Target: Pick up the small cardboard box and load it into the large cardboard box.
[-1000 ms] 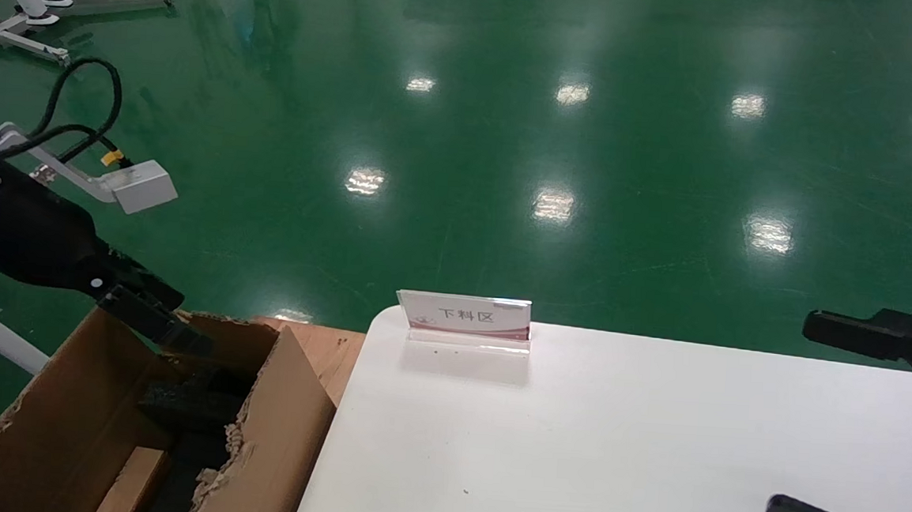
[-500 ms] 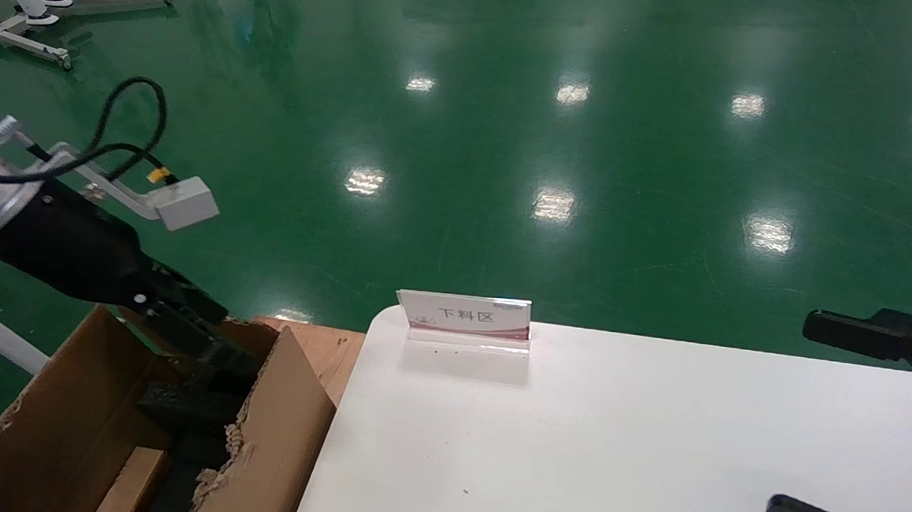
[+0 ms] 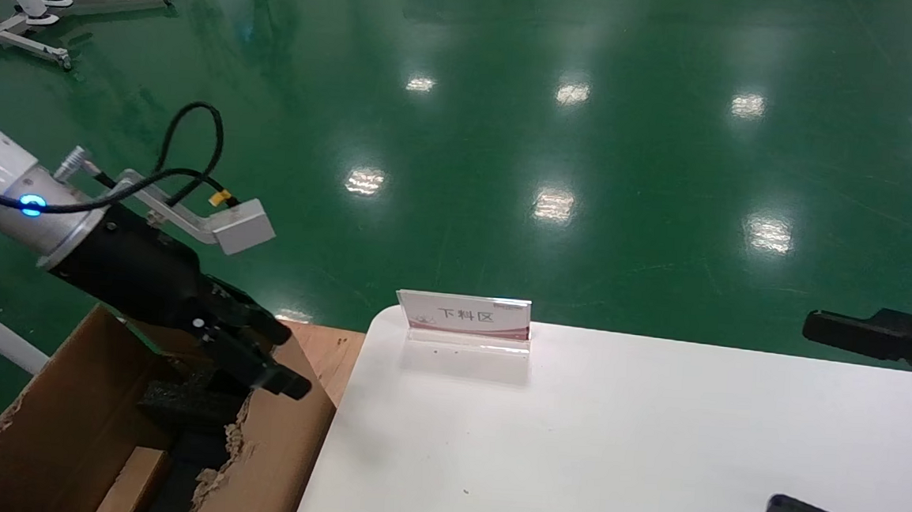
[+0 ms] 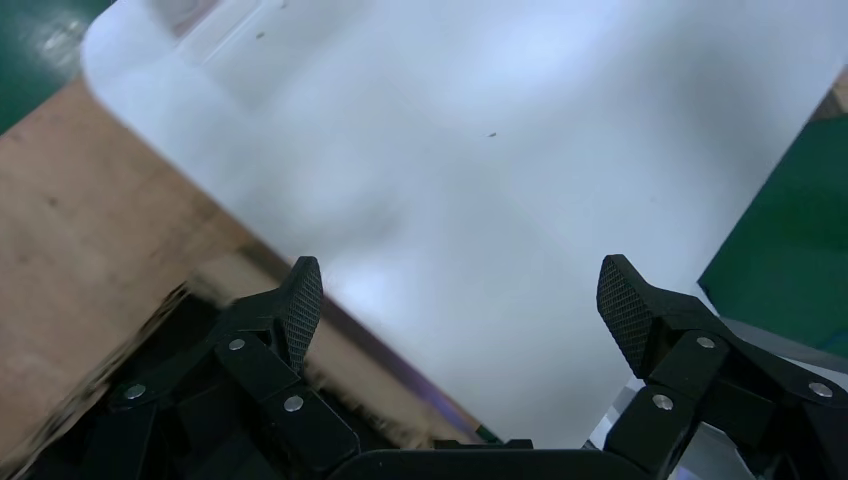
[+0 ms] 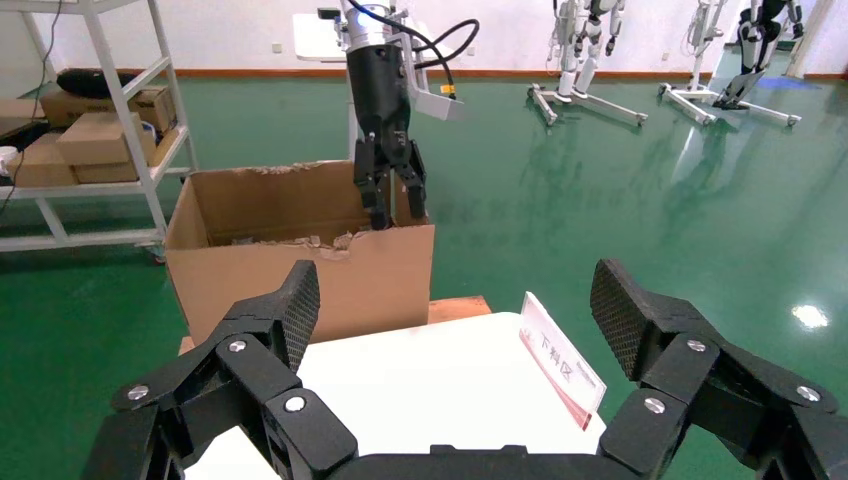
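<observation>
The large cardboard box (image 3: 81, 423), a brown carton with ragged flap edges, stands at the lower left beside the table; the right wrist view shows the large cardboard box (image 5: 300, 260) too. Inside it lie black foam (image 3: 185, 406) and a smooth light-tan piece that looks like the small cardboard box (image 3: 134, 478). My left gripper (image 3: 283, 360) hangs over the carton's wall nearest the table, open and holding nothing. Its own view shows the left gripper (image 4: 460, 280) wide apart over the table corner. My right gripper (image 3: 806, 420) rests open at the table's right edge, empty in its own view (image 5: 455, 285).
A white table (image 3: 610, 455) fills the lower right, with a clear sign stand (image 3: 464, 316) at its far-left corner. A wooden board (image 3: 332, 347) lies between carton and table. A shelf with cardboard boxes (image 5: 90, 140) stands behind the carton. Green floor lies beyond.
My left gripper has moved right toward the table, staying open and empty. The right arm has not moved.
</observation>
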Controlling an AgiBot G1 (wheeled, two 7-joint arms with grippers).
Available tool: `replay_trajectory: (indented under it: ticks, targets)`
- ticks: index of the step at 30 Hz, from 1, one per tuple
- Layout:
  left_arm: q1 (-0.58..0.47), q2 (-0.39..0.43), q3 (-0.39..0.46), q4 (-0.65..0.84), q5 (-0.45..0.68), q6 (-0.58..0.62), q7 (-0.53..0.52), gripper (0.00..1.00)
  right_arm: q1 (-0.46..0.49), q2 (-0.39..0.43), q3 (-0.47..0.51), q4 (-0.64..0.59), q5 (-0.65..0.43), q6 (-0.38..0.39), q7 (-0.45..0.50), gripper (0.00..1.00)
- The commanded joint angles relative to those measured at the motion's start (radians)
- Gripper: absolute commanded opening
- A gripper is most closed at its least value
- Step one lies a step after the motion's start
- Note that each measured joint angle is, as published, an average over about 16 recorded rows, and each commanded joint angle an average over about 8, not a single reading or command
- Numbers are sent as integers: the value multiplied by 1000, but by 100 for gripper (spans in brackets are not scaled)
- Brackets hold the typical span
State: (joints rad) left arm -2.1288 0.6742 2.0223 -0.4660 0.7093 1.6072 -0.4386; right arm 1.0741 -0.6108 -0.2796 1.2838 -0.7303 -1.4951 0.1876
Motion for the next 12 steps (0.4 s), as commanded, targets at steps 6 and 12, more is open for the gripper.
replay_trajectory:
  ticks: [6,12]
  targets:
    - [55,-3,-90,-42,1,-6,13,100,0,0,0,0,0,0,0,100]
    - [97,-6,-160,-75,2,-10,23,100,0,0,0,0,0,0,0,100]
